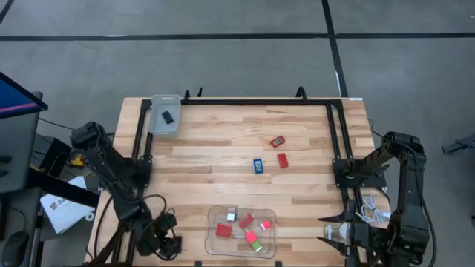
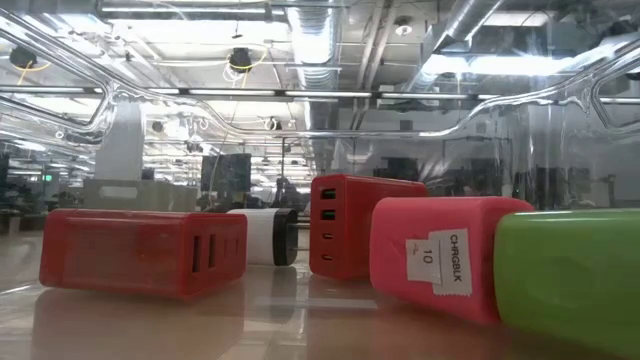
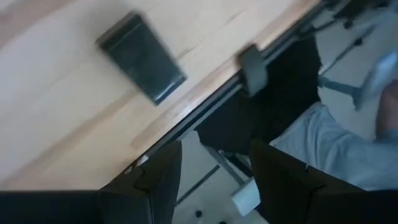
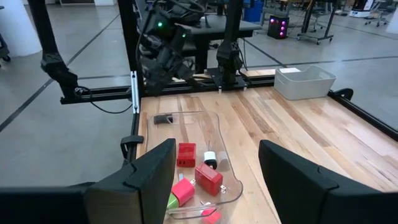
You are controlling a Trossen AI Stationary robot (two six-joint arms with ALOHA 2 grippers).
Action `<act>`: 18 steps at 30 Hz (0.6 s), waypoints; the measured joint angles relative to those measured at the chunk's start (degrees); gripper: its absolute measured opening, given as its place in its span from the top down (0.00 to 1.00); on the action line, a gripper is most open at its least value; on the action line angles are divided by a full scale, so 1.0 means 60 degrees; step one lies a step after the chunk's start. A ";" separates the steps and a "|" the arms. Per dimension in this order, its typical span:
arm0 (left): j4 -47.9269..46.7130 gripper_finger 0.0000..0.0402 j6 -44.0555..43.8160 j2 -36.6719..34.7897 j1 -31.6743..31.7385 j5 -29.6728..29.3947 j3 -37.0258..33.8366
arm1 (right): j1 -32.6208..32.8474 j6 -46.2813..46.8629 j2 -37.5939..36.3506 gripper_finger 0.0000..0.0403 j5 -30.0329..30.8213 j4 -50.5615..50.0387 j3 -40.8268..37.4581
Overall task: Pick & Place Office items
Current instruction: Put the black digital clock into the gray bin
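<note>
**Right arm parked, left arm moving, chargers split between tray and table**

Looking straight down: the left gripper (image 1: pixel 165 241) is off the table's (image 1: pixel 215 163) 7 o'clock corner, and the right gripper (image 1: pixel 335 231) is at the 5 o'clock corner next to a white cable (image 1: pixel 371 215). Neither one is holding anything. In each wrist view the two dark fingers (image 3: pixel 158 177) stand apart with empty space between them, same story on the right fingers (image 4: pixel 149 168).

The front tray (image 1: pixel 241 231) at 6 o'clock has most of the stuff: a red block (image 1: pixel 223 231), another red block (image 1: pixel 246 220), a small white piece (image 1: pixel 231 216), a red-and-white bit (image 1: pixel 265 225) and a red-and-green one (image 1: pixel 253 242). From the low camera it's all huge and close up: a red charger (image 2: pixel 140 250) lying flat, one standing red charger (image 2: pixel 355 225), a white plug with a dark end (image 2: pixel 262 236), and a pink one with a "CHRGBLK" label (image 2: pixel 440 255) touching a green end (image 2: pixel 570 275).

Loose on the wood, right of centre toward 2 o'clock: a red item with a dark face (image 1: pixel 277 141), a plain red block (image 1: pixel 283 159) just below it, and a blue piece (image 1: pixel 257 165) beside that.

The back bin (image 1: pixel 165 113) at 11 o'clock holds one black rectangle (image 1: pixel 168 116). The left wrist camera also sees a flat black rectangle (image 3: pixel 142 57) on the wood near the table edge, pretty blurry.
</note>
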 joint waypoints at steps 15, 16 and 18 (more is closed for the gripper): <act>-0.0020 0.53 -0.3840 0.1771 -0.0015 0.0047 0.0004 | 0.0542 0.0087 0.0000 0.44 -0.0863 0.0153 0.0000; 0.0004 0.53 -0.3841 0.1895 0.0058 0.0038 0.0004 | 0.0618 0.0089 0.0023 0.44 -0.0908 0.0153 0.0000; 0.0237 0.53 -0.3825 0.2112 0.0283 0.0039 0.0004 | 0.0728 0.0091 0.0089 0.44 -0.0965 0.0160 0.0000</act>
